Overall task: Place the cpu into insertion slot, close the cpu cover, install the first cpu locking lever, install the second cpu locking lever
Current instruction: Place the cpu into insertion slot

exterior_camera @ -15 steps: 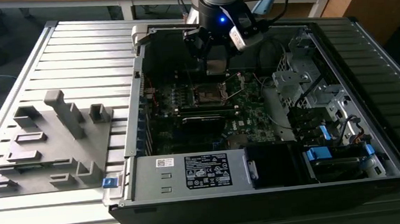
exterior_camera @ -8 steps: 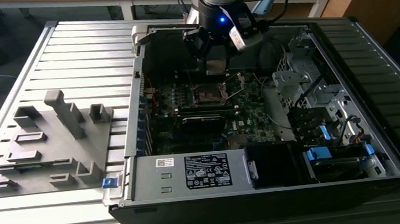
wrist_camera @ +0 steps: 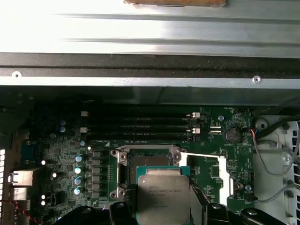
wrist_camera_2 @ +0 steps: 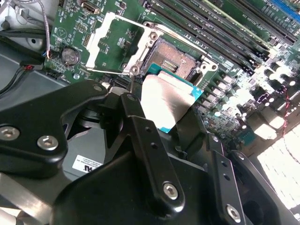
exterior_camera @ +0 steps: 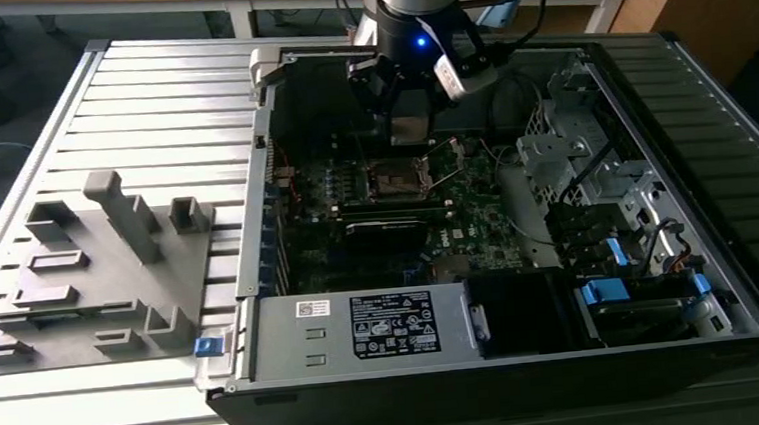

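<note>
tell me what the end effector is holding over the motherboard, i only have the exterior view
Observer: In the first wrist view the end effector is shut on the small flat square cpu with a dull grey metal top, gripping it by two opposite edges.
Operator: is the socket free
Observer: Yes. In the second wrist view the small square dark insertion slot with a silver rim lies bare, with its contact field uncovered.
Operator: and the cover
Observer: The thin shiny silver square-frame cpu cover is swung open to one side of the slot, not over it.

cpu (wrist_camera: 163, 194) in tool (wrist_camera: 163, 208), nr insertion slot (wrist_camera: 149, 159)
</note>
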Robot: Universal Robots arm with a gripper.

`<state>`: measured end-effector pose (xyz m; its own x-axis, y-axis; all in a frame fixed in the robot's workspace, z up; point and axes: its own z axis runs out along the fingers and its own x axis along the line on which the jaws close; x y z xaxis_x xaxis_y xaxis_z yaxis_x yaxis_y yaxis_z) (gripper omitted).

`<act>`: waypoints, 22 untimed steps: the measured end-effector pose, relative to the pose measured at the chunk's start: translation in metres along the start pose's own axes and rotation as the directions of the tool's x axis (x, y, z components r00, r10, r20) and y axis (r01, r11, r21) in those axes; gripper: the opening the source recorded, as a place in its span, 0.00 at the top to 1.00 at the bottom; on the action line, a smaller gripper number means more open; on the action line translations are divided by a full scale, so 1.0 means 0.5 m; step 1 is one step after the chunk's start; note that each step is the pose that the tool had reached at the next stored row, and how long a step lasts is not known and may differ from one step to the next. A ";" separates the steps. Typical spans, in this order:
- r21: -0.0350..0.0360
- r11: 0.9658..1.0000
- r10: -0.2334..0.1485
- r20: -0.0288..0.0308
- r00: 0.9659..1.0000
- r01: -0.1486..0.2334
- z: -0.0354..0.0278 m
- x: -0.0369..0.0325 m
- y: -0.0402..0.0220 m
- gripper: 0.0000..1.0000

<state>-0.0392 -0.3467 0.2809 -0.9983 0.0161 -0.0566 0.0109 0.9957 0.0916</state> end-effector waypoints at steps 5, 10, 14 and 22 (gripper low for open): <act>0.000 1.000 0.000 0.000 1.000 0.000 0.010 0.001 -0.001 0.46; 0.001 1.000 0.000 0.000 1.000 0.000 0.020 0.006 -0.002 0.46; 0.002 1.000 0.000 0.000 1.000 0.000 0.033 0.008 -0.003 0.46; 0.007 1.000 0.000 0.000 1.000 0.000 0.057 0.010 -0.005 0.46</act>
<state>-0.0424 -0.3467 0.2521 -0.9983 0.0157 -0.0567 0.0109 0.9964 0.0842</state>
